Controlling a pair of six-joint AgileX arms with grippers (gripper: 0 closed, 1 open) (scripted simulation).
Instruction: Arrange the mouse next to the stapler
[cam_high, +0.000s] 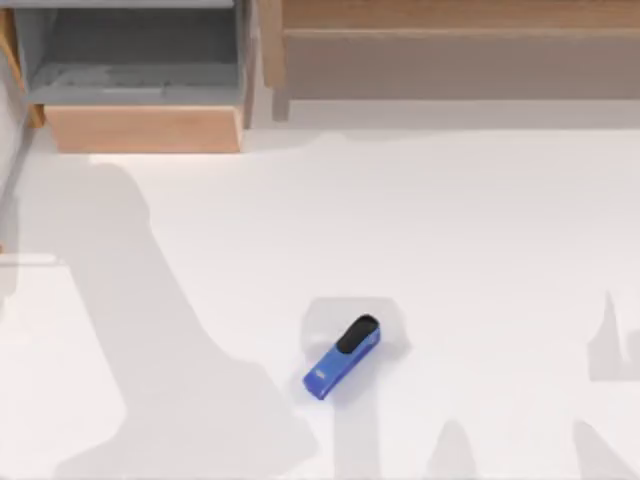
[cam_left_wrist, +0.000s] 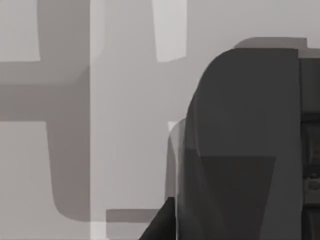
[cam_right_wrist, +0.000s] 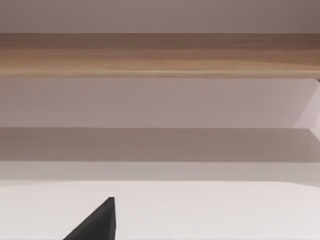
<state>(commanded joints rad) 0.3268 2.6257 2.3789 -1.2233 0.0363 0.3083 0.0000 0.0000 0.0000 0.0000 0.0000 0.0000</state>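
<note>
Top view: a white table (cam_high: 480, 250) w/ 1 small blue stapler (cam_high: 342, 358) lying near the front, approx. centre. It lies at an angle, black cap toward the back right, white mark toward the front left. Bare tabletop lies all round it. A wooden box (cam_high: 145, 130) sits at the back left and a long wooden shelf (cam_high: 460, 50) at the back right. Broad arm shadows fall over the table's left side and front right corner.

Left wrist view: a big, smooth, dark grey rounded body (cam_left_wrist: 235, 150) sits very close to the lens, above shadowed tabletop. We judge it is prob. the mouse, carried by the left gripper (cam_left_wrist: 311, 125), whose black boxy part touches its side. We cannot tell whether that gripper is clamped on it or loose.

Right wrist view: the shelf front, the table edge and 1 dark wedge of the right gripper (cam_right_wrist: 97, 225). The arm looks parked at the table's right. We cannot tell its state either.

Risks from here:
- The mouse is smooth and rounded, so a weak hold could let it slip and drop.
- Coming down too near could knock the light stapler and spin it away.
- Setting it down too far off would leave the 2 apart, not side by side.
</note>
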